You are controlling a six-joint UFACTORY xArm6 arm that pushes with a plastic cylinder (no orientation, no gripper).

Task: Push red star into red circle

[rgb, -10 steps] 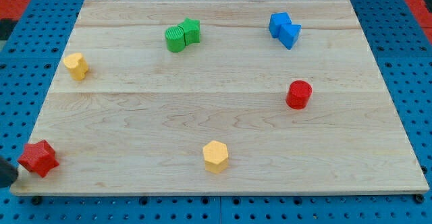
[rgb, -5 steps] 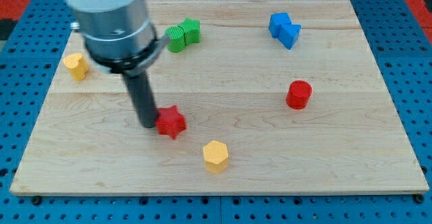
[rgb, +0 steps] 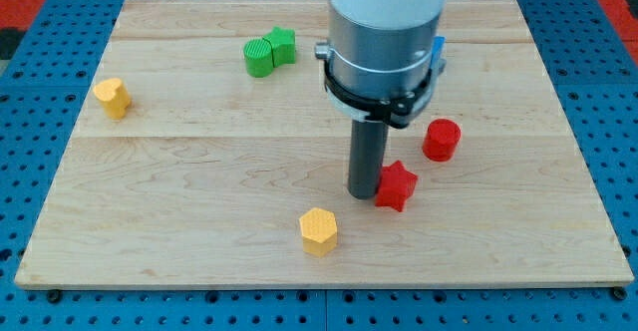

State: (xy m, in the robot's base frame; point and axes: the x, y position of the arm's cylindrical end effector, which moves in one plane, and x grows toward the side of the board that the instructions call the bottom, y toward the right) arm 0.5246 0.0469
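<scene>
The red star [rgb: 396, 185] lies right of the board's middle. The red circle [rgb: 441, 140], a short cylinder, stands just up and to the right of it, with a small gap between them. My tip [rgb: 364, 193] rests on the board touching the star's left side. The arm's grey body rises above it toward the view's top.
A yellow hexagon block [rgb: 318, 231] lies below and left of the tip. Another yellow block [rgb: 112, 98] is at the left. Two green blocks [rgb: 269, 52] touch each other at the top. A blue block [rgb: 439, 47] peeks out behind the arm. The wooden board [rgb: 150, 191] sits on a blue pegboard.
The tip has pushed the red star from the board's bottom left corner across to the right, until it is close to the red circle. The other blocks have not moved.
</scene>
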